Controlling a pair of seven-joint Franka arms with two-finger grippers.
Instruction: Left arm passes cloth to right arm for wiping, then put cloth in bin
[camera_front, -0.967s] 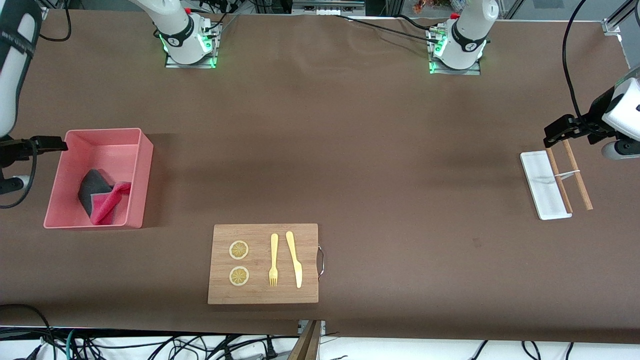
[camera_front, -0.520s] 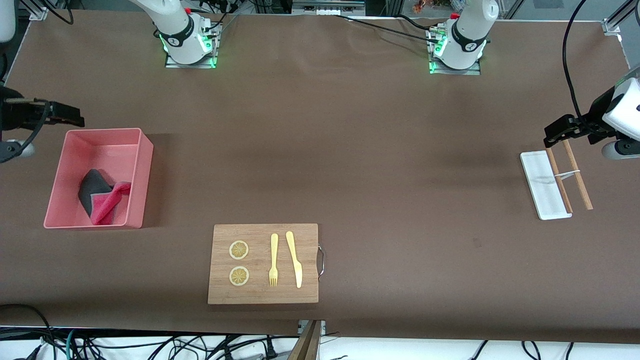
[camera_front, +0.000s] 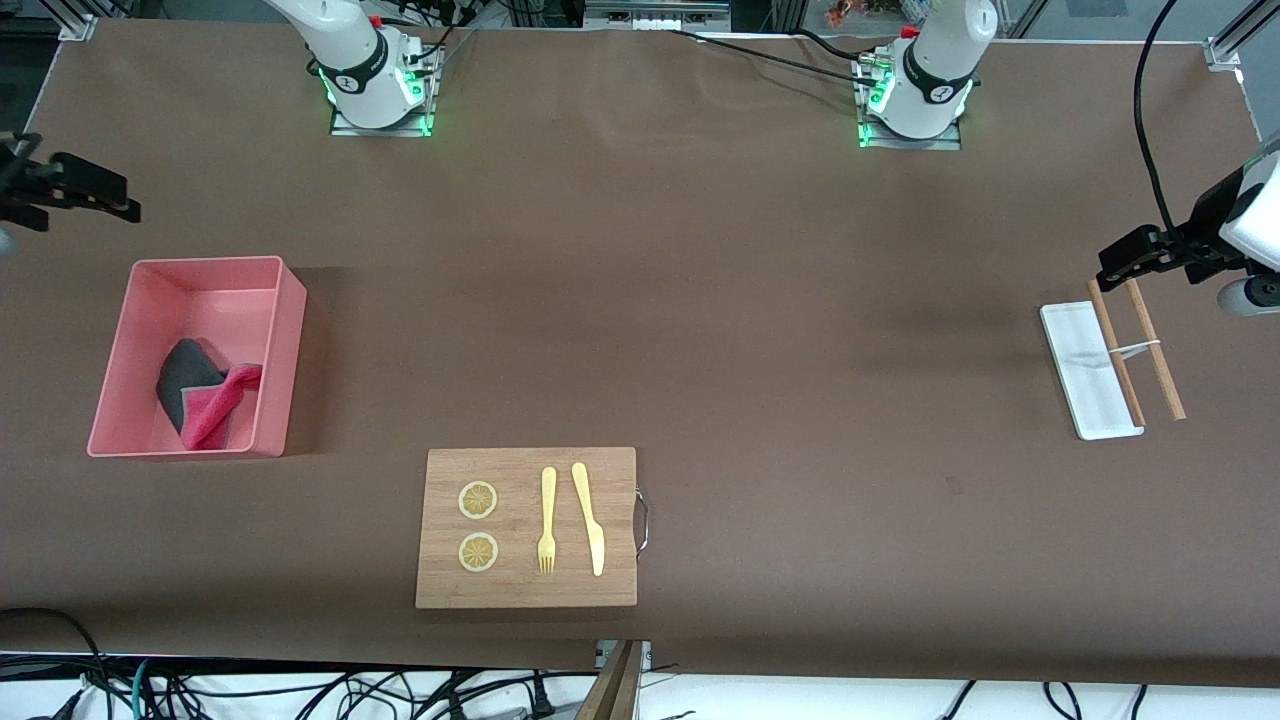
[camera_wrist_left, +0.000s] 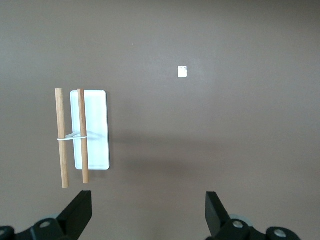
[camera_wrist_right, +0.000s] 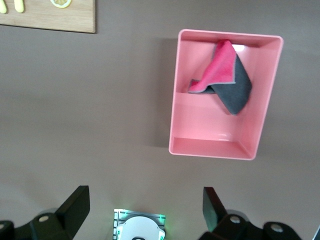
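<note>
The magenta-pink cloth (camera_front: 212, 400) with its dark grey backing lies crumpled inside the salmon-pink bin (camera_front: 292, 340) at the right arm's end of the table. The right wrist view shows the same cloth (camera_wrist_right: 222, 75) in the bin (camera_wrist_right: 210, 147). My right gripper (camera_front: 95, 195) hangs open and empty over bare table beside the bin, apart from it. In its wrist view the right gripper (camera_wrist_right: 145, 210) has its own arm's base between the fingers. My left gripper (camera_front: 1135, 255) is open and empty over the table's other end, by the white tray. The left gripper (camera_wrist_left: 148, 212) holds nothing.
A wooden board (camera_front: 610, 470) near the front edge carries two lemon slices (camera_front: 478, 525), a yellow fork (camera_front: 547, 520) and a knife (camera_front: 590, 518). A small flat white tray (camera_front: 1085, 385) with two banded wooden sticks (camera_front: 1150, 340) lies at the left arm's end.
My right gripper has drawn away from the bin's rim toward the robots' side of the table. The left gripper has shifted slightly. The cloth has stayed in the bin.
</note>
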